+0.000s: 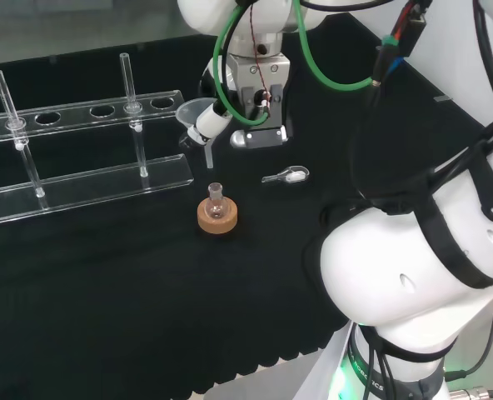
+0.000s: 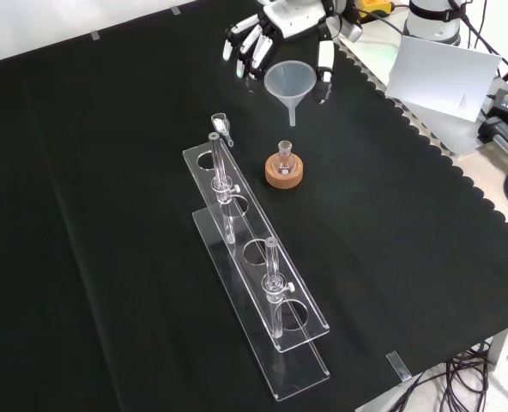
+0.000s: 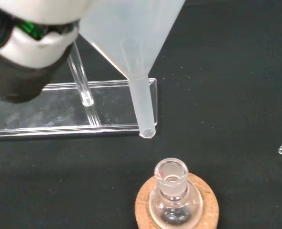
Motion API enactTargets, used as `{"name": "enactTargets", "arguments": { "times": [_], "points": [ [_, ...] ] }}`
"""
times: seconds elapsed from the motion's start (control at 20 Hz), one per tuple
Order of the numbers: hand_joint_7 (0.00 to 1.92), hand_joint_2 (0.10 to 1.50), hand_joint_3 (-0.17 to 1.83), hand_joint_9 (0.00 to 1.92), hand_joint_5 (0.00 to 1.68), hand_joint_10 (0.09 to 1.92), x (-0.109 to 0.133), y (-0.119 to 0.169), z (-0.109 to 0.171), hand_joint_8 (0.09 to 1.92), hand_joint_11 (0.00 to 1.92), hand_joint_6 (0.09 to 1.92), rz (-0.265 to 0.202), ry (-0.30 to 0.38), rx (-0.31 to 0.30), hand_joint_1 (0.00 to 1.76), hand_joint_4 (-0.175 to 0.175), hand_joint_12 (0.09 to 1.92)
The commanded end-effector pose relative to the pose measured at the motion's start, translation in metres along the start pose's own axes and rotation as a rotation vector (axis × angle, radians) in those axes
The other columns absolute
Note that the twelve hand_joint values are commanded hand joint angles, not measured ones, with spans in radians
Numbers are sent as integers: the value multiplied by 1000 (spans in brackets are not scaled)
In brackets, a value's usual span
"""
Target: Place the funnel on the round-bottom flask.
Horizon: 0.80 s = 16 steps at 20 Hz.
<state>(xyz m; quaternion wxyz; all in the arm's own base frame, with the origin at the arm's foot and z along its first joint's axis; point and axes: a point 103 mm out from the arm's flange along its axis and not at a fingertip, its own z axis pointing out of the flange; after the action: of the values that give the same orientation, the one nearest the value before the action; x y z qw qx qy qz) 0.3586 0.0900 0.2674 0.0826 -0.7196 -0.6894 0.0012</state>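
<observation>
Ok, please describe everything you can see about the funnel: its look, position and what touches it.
The funnel is translucent whitish plastic, a wide cone narrowing to a straight stem with an open tip. The hand holds it upright in the air, fingers curled at the outside of its cone. Its stem points down, near the round-bottom flask on its cork ring, but the tip is not yet in the flask's neck and touches nothing.

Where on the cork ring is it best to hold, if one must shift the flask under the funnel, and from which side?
Probably by the cork ring's outer edge, from above, fingers on opposite sides. It is low, round and flat on the cloth, and its rim shows all round the round-bottom flask. Come from the side away from the rack, since the funnel in the hand hangs nearby.
</observation>
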Motion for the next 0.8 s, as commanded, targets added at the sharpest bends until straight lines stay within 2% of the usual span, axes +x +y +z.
{"name": "enactTargets", "arguments": {
  "times": [0.05, 0.3, 0.8],
  "points": [
    [1003, 463, 699, 569, 677, 524, 13, 9, 10, 472, 0, 296, -29, 10, -8, 919, 24, 900],
    [1021, 461, 710, 589, 676, 515, 6, 12, 22, 474, 0, 318, -11, 22, -9, 922, 24, 945],
    [1042, 464, 720, 602, 682, 507, -20, 16, 39, 480, 0, 337, 56, 45, -14, 930, 27, 967]
  ]
}}
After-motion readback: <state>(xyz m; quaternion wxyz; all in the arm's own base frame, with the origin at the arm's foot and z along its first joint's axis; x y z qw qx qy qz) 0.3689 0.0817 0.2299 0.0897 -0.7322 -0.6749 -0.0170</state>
